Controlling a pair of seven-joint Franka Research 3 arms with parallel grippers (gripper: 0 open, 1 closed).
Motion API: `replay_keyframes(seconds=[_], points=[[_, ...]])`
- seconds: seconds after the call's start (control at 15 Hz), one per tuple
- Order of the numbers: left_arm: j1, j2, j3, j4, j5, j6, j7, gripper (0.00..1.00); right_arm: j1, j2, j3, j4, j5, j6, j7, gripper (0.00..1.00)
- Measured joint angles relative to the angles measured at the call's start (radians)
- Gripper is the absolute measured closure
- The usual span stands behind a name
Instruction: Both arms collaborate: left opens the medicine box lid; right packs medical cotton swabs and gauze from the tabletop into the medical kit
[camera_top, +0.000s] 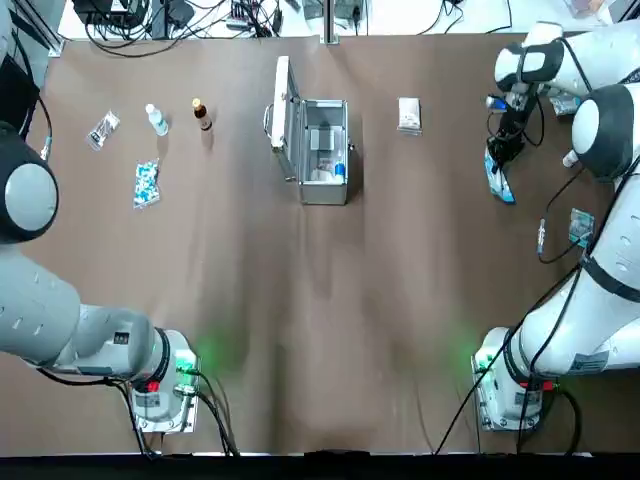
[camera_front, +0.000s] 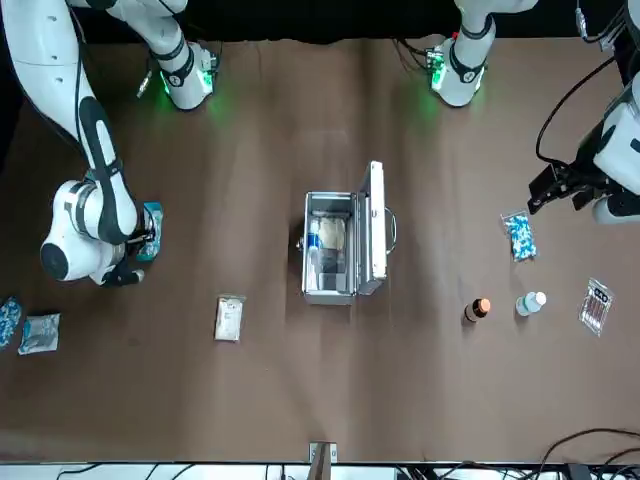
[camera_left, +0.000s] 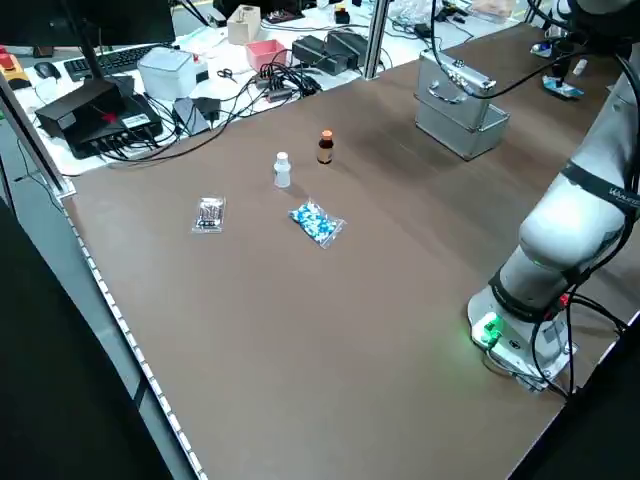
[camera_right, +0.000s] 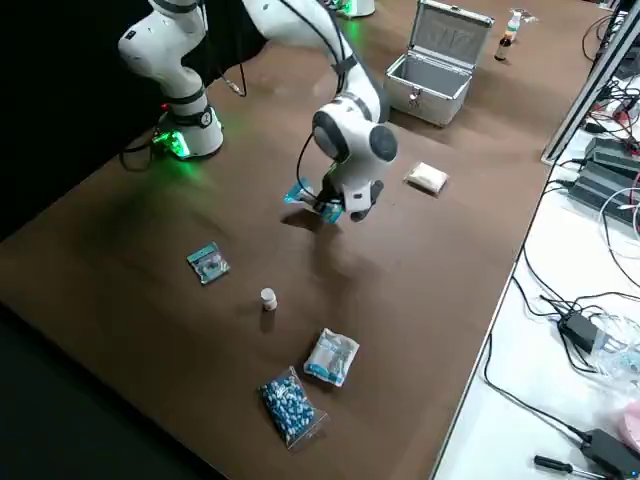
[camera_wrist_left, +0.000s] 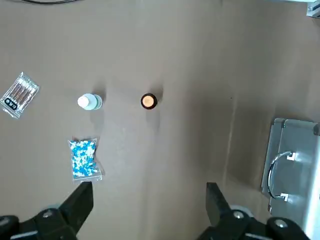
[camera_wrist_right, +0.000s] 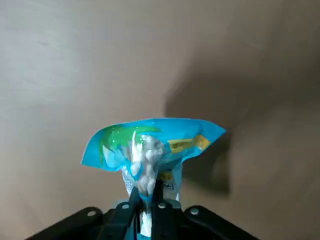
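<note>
With the swab packet (camera_wrist_right: 150, 150) pinched mid-length in the right hand (camera_wrist_right: 145, 197), it's best carried level over to the open case (camera_top: 324, 195), then turned lengthwise before lowering.

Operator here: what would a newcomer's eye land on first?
Likely the silver medical kit, standing open near the table's far middle, its lid raised. Next, the right gripper, above the table on the robot's right, pinching the bright-blue cotton swab packet.
</note>
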Motion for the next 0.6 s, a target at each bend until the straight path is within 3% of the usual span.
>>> replay_keyframes(seconds=[0.2,0.33,0.6], points=[[0.0,0.0,0.0,0.0,0.0,0.0,0.0,0.0,0.079,-0.033,0.01,0.083,0.031,-0.1,0.064,0.9],[0.0,0.001,0.0,0.0,0.0,0.0,0.0,0.0,0.155,-0.062,0.015,0.146,0.113,-0.174,0.144,0.9],[0.0,0.008,0.0,0.0,0.0,0.0,0.0,0.0,0.335,-0.098,0.02,0.273,0.254,-0.205,0.399,0.9]])
